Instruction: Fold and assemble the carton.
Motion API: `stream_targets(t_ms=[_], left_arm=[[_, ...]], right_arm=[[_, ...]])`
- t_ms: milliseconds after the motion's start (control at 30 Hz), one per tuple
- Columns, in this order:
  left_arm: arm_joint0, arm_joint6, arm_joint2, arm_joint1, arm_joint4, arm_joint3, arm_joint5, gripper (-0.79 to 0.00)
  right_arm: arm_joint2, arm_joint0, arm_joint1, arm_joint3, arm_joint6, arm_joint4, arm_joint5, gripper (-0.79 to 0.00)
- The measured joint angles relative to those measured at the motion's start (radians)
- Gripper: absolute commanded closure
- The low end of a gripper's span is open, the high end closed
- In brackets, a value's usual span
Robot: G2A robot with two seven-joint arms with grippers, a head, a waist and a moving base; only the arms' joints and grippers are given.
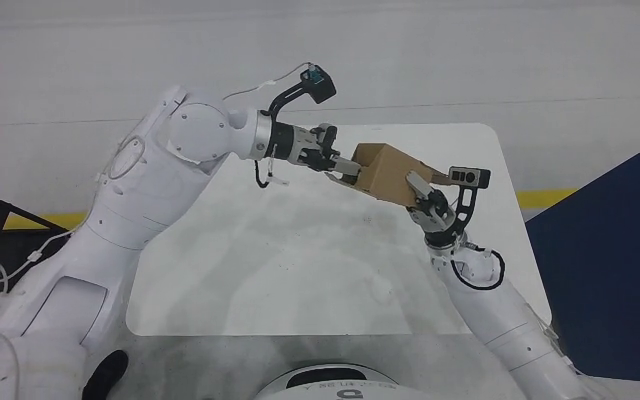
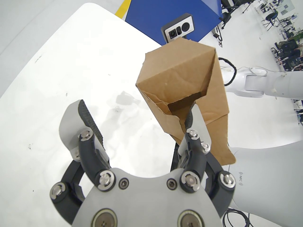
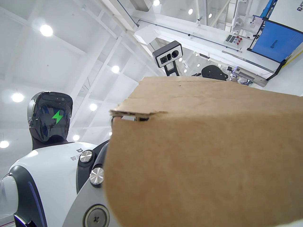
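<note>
One carton (image 1: 385, 166), one white table (image 1: 300, 262), one blue partition (image 1: 592, 270) beside it.

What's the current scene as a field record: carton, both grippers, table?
carton: brown cardboard, formed into a tube, held in the air, one end open toward the left gripper
left gripper: open; one finger sits at the rim of the carton's open end, the other is clear of it
right gripper: shut on the carton's opposite end, carrying it
table: white, rounded corners; the carton hangs above its far right part
status: open end not yet folded shut
</note>
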Motion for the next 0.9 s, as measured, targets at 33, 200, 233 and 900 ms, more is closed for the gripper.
stream_targets(t_ms=[33,200,233,900], left_arm=[[-0.002,0.0,0.003,-0.002,-0.001,0.004,0.0,-0.785],[-0.011,0.001,0.022,-0.012,0.001,0.013,0.001,-0.785],[-0.013,0.0,0.028,-0.015,0.003,0.016,0.002,-0.785],[0.228,0.039,-0.318,0.084,-0.01,-0.102,0.003,-0.785]], right_arm=[[0.001,0.0,-0.001,0.001,0.002,0.001,0.003,0.0],[0.004,0.0,-0.005,0.004,0.017,0.005,0.017,0.0],[0.004,0.0,-0.007,0.004,0.021,0.007,0.019,0.0],[0.012,-0.003,-0.017,0.01,0.021,0.023,0.043,0.0]])
